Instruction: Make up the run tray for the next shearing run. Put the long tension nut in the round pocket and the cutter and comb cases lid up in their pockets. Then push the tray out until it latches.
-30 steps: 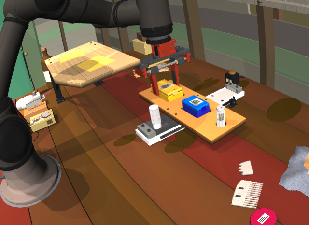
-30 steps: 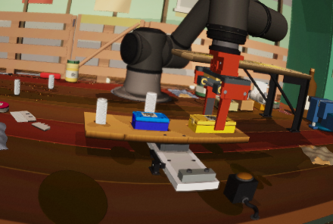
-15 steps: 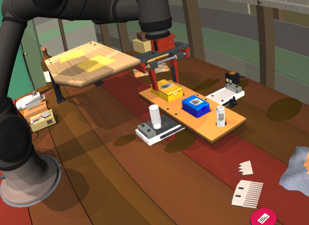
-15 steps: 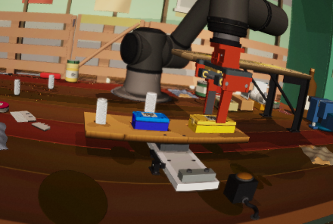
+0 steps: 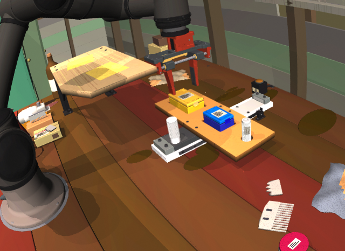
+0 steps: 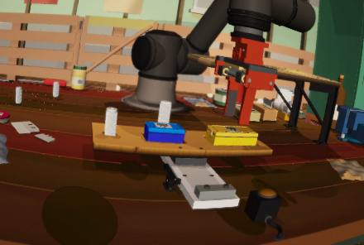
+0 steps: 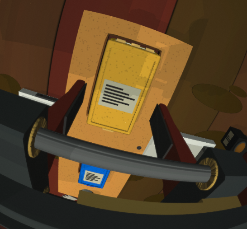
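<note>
The slide rail (image 5: pixel 178 148) under the orange run tray (image 5: pixel 214 123) is partly hidden by it. The yellow case (image 5: pixel 186 100) sits label up in the tray's end pocket nearest the arm. The blue case (image 5: pixel 218 118) sits label up in the middle pocket. A pale knurled nut (image 5: pixel 246 129) stands upright in the round pocket at the far end, and a second white cylinder (image 5: pixel 173 130) stands on the rail's grey block beside the tray. My gripper (image 7: pixel 117 118) hangs just above the yellow case (image 7: pixel 123 86), open and empty.
Behind the tray a raised wooden shelf (image 5: pixel 97 70) on black legs stands over the table. A black switch box with an orange button (image 5: pixel 259 86) sits past the rail's far end. Comb plates (image 5: pixel 276 215) and a red disc (image 5: pixel 294 242) lie at the near right.
</note>
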